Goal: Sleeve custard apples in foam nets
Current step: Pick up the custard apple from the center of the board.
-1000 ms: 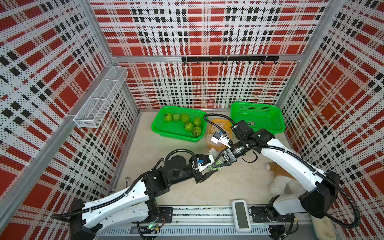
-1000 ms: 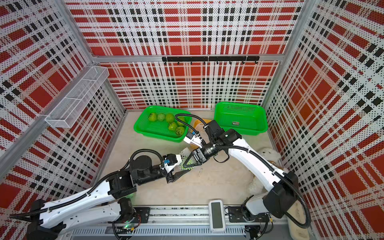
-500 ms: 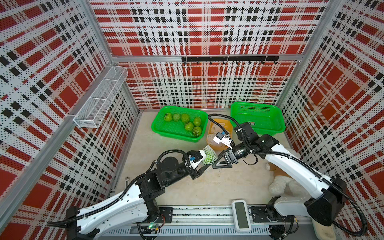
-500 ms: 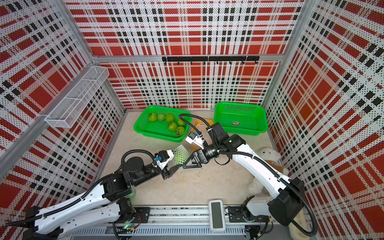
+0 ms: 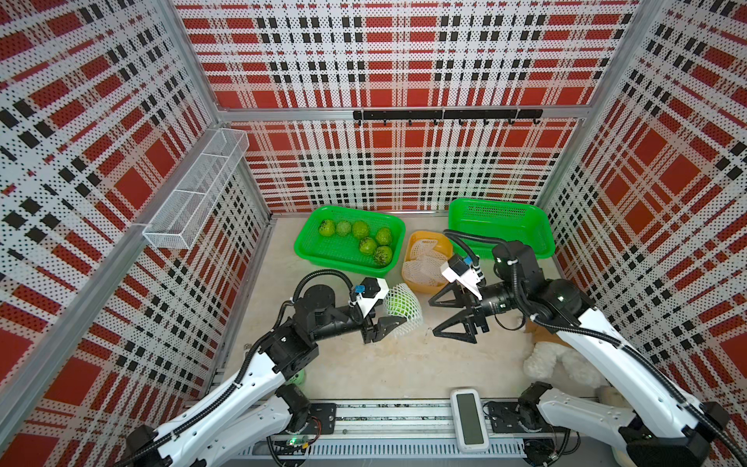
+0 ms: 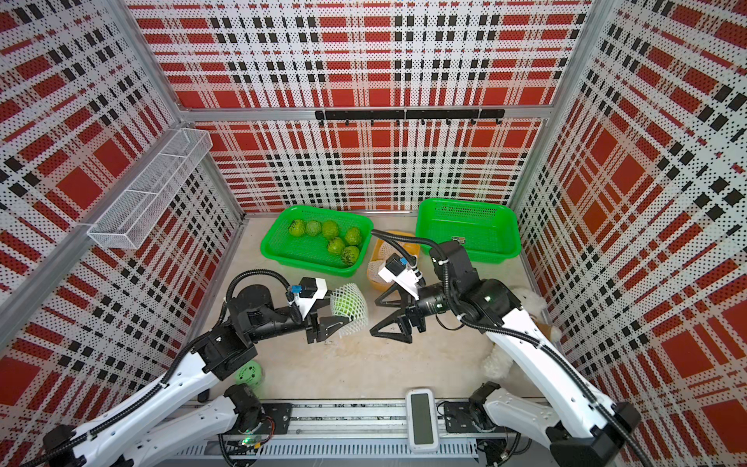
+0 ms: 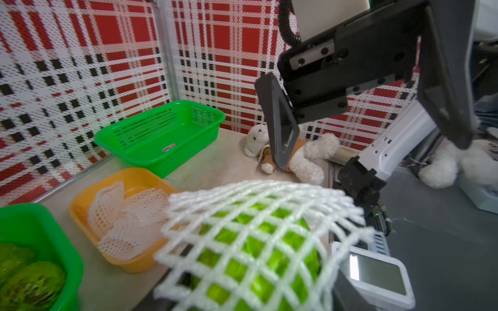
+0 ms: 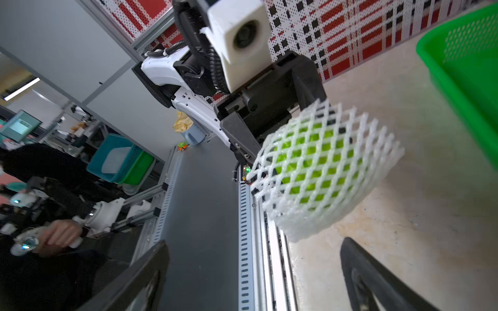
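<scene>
3 perforated walls (image 5: 404, 60) w/ red, black & white plaid are enclosing the cell, w/ alu posts (image 5: 190, 64) running up the corners. A white wire shelf (image 5: 198, 190) is hanging on the left wall & a black hook rail (image 5: 444, 114) is running across the back. A beige marbled tabletop (image 5: 404, 364) is lying below, evenly lit.
</scene>
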